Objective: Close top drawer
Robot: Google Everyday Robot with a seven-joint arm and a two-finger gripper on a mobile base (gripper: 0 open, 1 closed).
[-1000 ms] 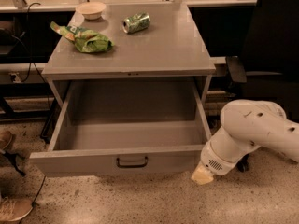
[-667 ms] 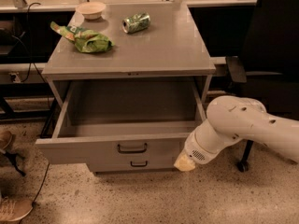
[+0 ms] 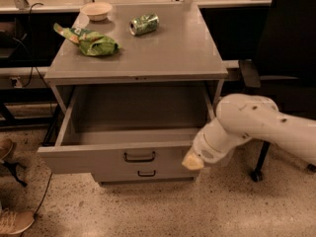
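Speckled flooring runs under a grey metal cabinet that fills the middle of the frame, with dark shelving behind it and a black chair (image 3: 291, 48) at the right edge. On the counter (image 3: 177, 48) sit a pale bowl (image 3: 97, 10) at the upper left, a green can (image 3: 144, 24) lying on its side beside it, and a crumpled green bag (image 3: 88, 39) toward the left edge.

Below the counter, the top drawer (image 3: 129, 132) stands wide open, reaching out toward the bottom of the frame. It is broad and deep, plain grey metal, with its inner walls and floor showing. Its front panel is tall and carries a small dark loop handle (image 3: 139, 156) at the centre. Just under that panel shows the front of a lower drawer (image 3: 163, 174) with a similar, smaller handle.

A white robot arm (image 3: 256, 125) comes in from the right. Its gripper (image 3: 192, 161), a pale yellowish tip, sits at the right end of the top drawer's front panel, touching or just beside it. Whether the jaws are parted or closed cannot be told. A shoe (image 3: 15, 222) lies at the lower left corner.
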